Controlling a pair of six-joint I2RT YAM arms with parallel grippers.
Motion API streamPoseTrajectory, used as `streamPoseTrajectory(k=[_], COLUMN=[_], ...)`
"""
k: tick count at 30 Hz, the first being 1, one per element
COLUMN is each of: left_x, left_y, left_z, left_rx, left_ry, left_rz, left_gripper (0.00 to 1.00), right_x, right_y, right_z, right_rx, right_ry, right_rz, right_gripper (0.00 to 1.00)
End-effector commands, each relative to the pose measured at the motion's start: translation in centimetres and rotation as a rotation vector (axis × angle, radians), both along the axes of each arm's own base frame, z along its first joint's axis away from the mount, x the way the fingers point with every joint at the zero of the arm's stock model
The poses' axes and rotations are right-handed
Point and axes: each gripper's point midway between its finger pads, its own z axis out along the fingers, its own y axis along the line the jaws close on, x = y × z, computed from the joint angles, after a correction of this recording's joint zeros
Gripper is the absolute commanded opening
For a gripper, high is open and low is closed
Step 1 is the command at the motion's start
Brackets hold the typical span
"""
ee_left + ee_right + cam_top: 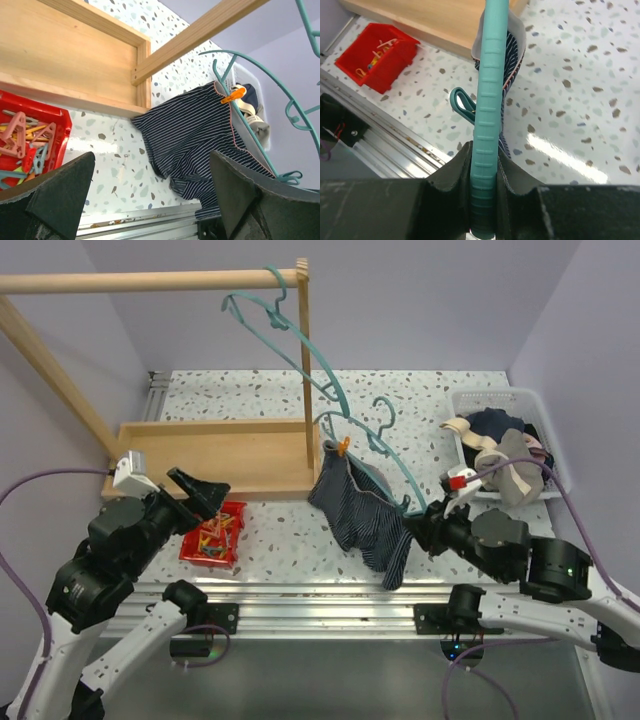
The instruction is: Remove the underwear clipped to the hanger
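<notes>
The right tool (484, 170) is closed tight on the ribbed bar of a teal hanger (489, 100), one finger pressed to each side of it. It holds the hanger high over the table (270, 550), at the right of the wooden rack (210, 455).

The navy striped briefs (360, 515) hang from this hanger. An orange clip (343, 447) pins their upper left corner to the bar. The rest of the cloth sags down and to the right, and its bottom edge reaches the table's near edge, just beside the right tool.

The left tool (205, 498) is open, its two dark fingers (60, 200) spread wide with nothing between them. It hovers over a red bin (45, 112) of coloured pegs, well apart from the briefs.

A white basket (480, 397) at the far right of the table holds a heap of dark and beige cloth. Whether any of it is underwear cannot be told.
</notes>
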Motion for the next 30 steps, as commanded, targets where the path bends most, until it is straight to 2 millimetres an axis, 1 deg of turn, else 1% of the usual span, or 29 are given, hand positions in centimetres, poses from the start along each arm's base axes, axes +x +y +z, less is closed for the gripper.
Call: streamPoseTrajectory(k=[1,2,3,4,5,7,9,10,11,12,13,14,15,16,17,18,19,21,22,23,24,25,26,27,29,30], left_x=[1.3,1.4,1.8,2.0,2.0,2.4,2.5,2.6,2.6,2.9,2.8,2.8,3.0,3.0,3.0,3.2,3.2,3.2,3.2,3.1,3.4,3.4,3.3,3.8,4.0,4.6], left_y=[-2.7,-3.2,-3.8,-4.2,-4.7,-5.2,-5.7,-6.0,-6.4,-6.6,-7.1,-7.5,-7.9,-8.1,-8.3,-8.5,-8.6,-9.0,-9.1,-9.4,-9.6,-9.8,-10.1,-10.5,-11.1,-11.6], left_z=[2.0,1.6,1.7,1.3,1.1,0.3,0.0,-1.0,-1.6,-1.9,-3.6,-4.3,-4.4,-6.1,-6.8,-7.1,-8.4,-9.8,-10.2,-10.6,-10.6,-11.3,-11.6,-11.5,-12.2,-12.5], left_rx=[-0.079,-0.079,-0.082,-0.076,-0.077,-0.066,-0.075,-0.077,-0.084,-0.099,-0.096,-0.103,-0.116,-0.109,-0.111,-0.117,-0.110,-0.116,-0.119,-0.125,-0.141,-0.144,-0.153,-0.164,-0.164,-0.162], left_ry=[-0.064,-0.053,-0.055,-0.047,-0.039,-0.019,-0.020,-0.002,0.007,0.005,0.040,0.053,0.036,0.066,0.077,0.070,0.092,0.116,0.122,0.130,0.123,0.137,0.141,0.130,0.142,0.145], left_rz=[-0.084,-0.108,-0.123,-0.143,-0.164,-0.181,-0.200,-0.205,-0.222,-0.219,-0.239,-0.257,-0.269,-0.274,-0.282,-0.289,-0.292,-0.306,-0.309,-0.320,-0.321,-0.325,-0.336,-0.344,-0.348,-0.347], left_gripper=[1.00,1.00,1.00,1.00,1.00,1.00,1.00,1.00,1.00,1.00,1.00,1.00,1.00,1.00,1.00,1.00,1.00,1.00,1.00,1.00,1.00,1.00,1.00,1.00,1.00,1.00], right_x=[0.9,1.2,1.4,1.5,1.7,2.3,3.1,3.3,3.5,3.5,3.6,3.5,3.3,2.4,2.4,1.9,1.3,0.8,0.5,0.2,0.0,-0.2,-0.4,-0.6,-0.7,-0.8], right_y=[-3.8,-4.7,-5.0,-5.2,-4.8,-4.5,-4.6,-4.5,-4.2,-3.3,-1.8,-0.8,0.1,1.4,3.4,4.2,4.6,4.7,4.6,4.7,4.6,4.4,4.3,4.1,3.6,3.5], right_z=[-0.5,-0.8,-0.9,-0.8,-0.7,-1.1,-2.2,-3.1,-3.7,-5.7,-6.3,-7.3,-8.3,-10.8,-10.9,-11.7,-13.1,-14.2,-14.5,-14.5,-14.6,-14.6,-14.7,-14.8,-14.9,-15.0], right_rx=[0.031,0.001,-0.017,-0.030,-0.037,-0.081,-0.136,-0.158,-0.162,-0.194,-0.161,-0.155,-0.141,-0.135,-0.056,-0.020,-0.019,-0.007,-0.008,0.007,0.013,0.014,0.011,0.012,0.009,0.014], right_ry=[0.022,0.013,0.010,0.003,-0.006,-0.007,0.005,0.014,0.022,0.058,0.075,0.102,0.128,0.202,0.217,0.255,0.297,0.339,0.346,0.356,0.368,0.374,0.383,0.392,0.400,0.404], right_rz=[-0.197,-0.233,-0.252,-0.263,-0.257,-0.285,-0.356,-0.379,-0.397,-0.398,-0.378,-0.357,-0.340,-0.290,-0.256,-0.238,-0.223,-0.236,-0.235,-0.222,-0.223,-0.221,-0.214,-0.223,-0.233,-0.233], right_gripper=[0.00,0.00,0.00,0.00,0.00,0.00,0.00,0.00,0.00,0.00,0.00,0.00,0.00,0.00,0.00,0.00,0.00,0.00,0.00,0.00,0.00,0.00,0.00,0.00,0.00,0.00])
